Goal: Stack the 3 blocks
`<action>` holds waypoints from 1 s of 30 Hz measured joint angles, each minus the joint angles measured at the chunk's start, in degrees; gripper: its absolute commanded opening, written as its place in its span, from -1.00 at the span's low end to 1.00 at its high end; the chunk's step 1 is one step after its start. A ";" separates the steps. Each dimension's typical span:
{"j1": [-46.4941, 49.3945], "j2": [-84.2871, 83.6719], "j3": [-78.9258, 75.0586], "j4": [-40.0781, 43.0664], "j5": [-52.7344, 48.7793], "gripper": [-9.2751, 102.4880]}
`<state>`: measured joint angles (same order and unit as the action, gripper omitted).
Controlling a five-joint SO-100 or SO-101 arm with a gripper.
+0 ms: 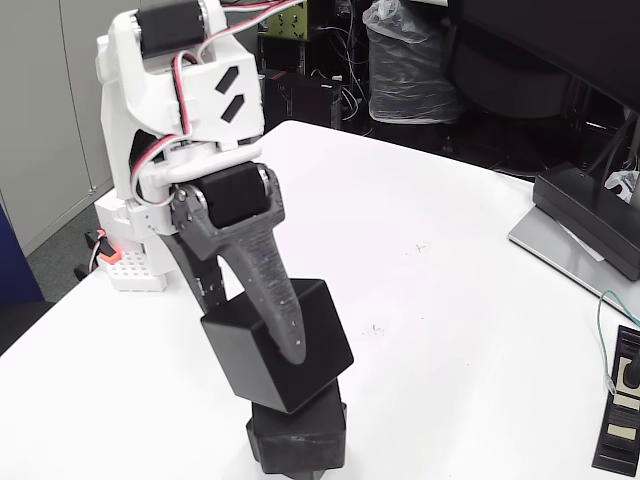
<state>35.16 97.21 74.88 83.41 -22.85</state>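
A matte black block is clamped in my gripper, tilted, resting on or just above another black block near the table's front edge. One dark finger crosses the held block's front face; the other finger is behind it. The lower block may sit on something, but the frame's bottom edge cuts it off. The white arm leans in from the upper left.
The white table stretches right and back. A flat black device with a white label lies at the right edge beside a thin green cable. A monitor base stands at back right. A white arm base sits at left.
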 measured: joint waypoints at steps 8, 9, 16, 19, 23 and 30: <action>0.00 -0.26 0.00 0.00 0.00 -0.64; 0.00 -0.26 0.00 0.00 0.00 -0.59; 0.00 -0.26 0.00 0.00 0.00 -0.26; 0.00 -0.26 0.00 0.00 0.00 -0.18; 0.00 -0.26 -0.09 0.00 0.00 -0.14; 0.00 -0.26 -0.09 0.00 0.00 -0.14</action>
<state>35.16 96.94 74.79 83.41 -22.85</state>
